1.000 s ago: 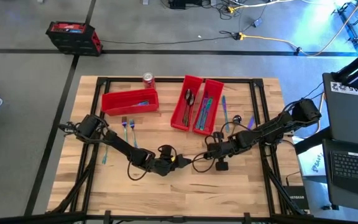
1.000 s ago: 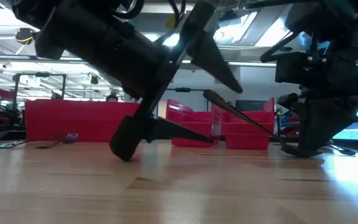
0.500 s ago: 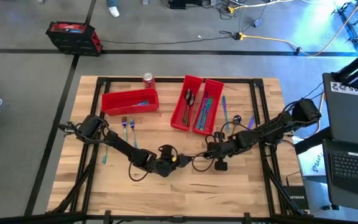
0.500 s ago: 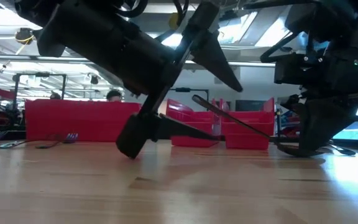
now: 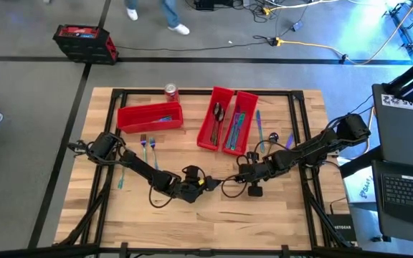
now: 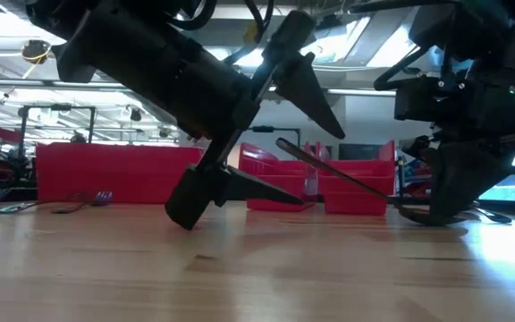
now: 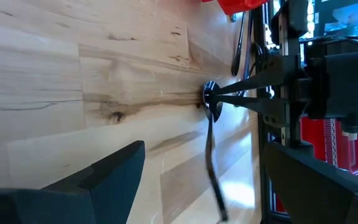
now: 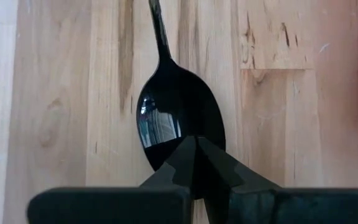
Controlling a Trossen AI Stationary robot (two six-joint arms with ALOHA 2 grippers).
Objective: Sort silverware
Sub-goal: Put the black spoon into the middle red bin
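A dark spoon (image 8: 178,124) is pinched at the tip of its bowl by the right gripper (image 8: 196,163), whose fingers are pressed together on it, low over the middle of the wooden table (image 5: 192,229). In the low view the spoon's handle is seen angled up and away from the bowl toward the left gripper (image 6: 266,134), with the bowl end resting at or just above the table surface.

The left gripper's fingers are spread wide, one finger (image 7: 98,180) on each side of the slanting handle as seen from the left wrist, and the handle is not yet touched. A handover from right to left appears to be the step in hand. For this to be done well, the left gripper is best brought forward until the handle lies well between the fingers, then closed squarely across the handle, and only afterwards should the right grip be released. A slender, glossy handle is likely to slip or pivot if it is caught only at its end.

Three red bins (image 5: 226,120) lie at the far side of the table, already holding some silverware. Loose pieces (image 5: 147,145) lie near the left bin, and others (image 5: 260,129) lie to the right of the paired bins.
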